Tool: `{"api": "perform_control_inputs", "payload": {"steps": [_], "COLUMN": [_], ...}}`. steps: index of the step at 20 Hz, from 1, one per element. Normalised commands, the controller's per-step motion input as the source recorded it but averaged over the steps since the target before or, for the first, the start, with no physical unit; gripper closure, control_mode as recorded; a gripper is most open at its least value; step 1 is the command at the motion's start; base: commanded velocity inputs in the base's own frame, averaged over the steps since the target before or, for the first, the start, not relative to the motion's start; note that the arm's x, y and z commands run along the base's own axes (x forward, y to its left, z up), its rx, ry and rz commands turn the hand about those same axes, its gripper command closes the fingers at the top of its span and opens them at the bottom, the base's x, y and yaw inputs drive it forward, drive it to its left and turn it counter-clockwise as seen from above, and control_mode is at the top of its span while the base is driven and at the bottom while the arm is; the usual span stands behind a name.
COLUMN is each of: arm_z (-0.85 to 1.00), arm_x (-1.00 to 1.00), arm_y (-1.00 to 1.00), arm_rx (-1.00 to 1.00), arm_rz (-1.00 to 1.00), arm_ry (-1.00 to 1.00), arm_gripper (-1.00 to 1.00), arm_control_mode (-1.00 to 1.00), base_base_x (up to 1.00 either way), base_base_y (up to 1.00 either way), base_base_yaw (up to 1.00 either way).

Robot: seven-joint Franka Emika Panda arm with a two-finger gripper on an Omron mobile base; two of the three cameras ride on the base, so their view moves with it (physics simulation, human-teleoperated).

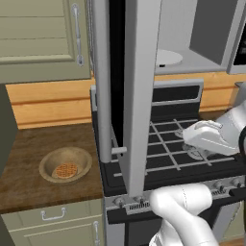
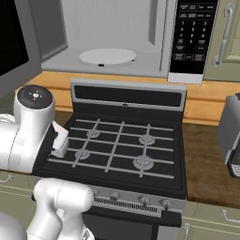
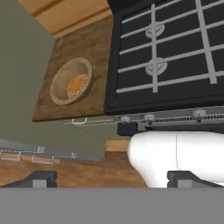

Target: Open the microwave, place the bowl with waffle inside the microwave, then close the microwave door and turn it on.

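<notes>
The end effector (image 3: 111,177) hung high over the stove front with its jaws spread wide and nothing between them, looking down at the work below; that empty, open stance suited a reach for the bowl, which I judged to be the step in hand.

The bowl (image 1: 65,165) sat on the dark wooden bench (image 1: 29,149) just to the left of the black gas stove (image 2: 117,145), well apart from the end effector. It was a round tan vessel with a thick rim, and the waffle (image 1: 65,170) lay flat on its floor, orange-brown with a grid pattern.

Farther back and above the stove, the microwave door (image 1: 137,86) stood swung out wide, so the first step looked done. That left the light grey cavity of the microwave (image 2: 112,33) clear for the bowl, with its white turntable (image 2: 107,56) bare and the dark button panel (image 2: 193,33) at the right.
</notes>
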Motion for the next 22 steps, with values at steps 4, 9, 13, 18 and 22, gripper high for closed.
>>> {"api": "perform_control_inputs", "payload": {"steps": [4, 9, 13, 18, 22], "arm_z": [0.00, 0.00, -0.06, -0.59, -0.84], "arm_x": [0.27, 0.15, 0.50, 0.62, 0.36], "arm_y": [0.35, 0.61, 0.61, 0.03, 0.13], "arm_rx": [0.05, 0.00, 0.00, 0.06, 0.03], "arm_rz": [-0.03, 0.00, 0.00, 0.01, 0.01], "arm_ry": [0.04, 0.05, 0.01, 0.00, 0.02], "arm_gripper": [-1.00, -1.00, -1.00, -1.00, -1.00], "arm_control_mode": [-1.00, -1.00, -1.00, -1.00, -1.00], "base_base_x": [0.00, 0.00, 0.00, 0.00, 0.00], "base_base_y": [0.00, 0.00, 0.00, 0.00, 0.00], "base_base_yaw": [0.00, 0.00, 0.00, 0.00, 0.00]}}
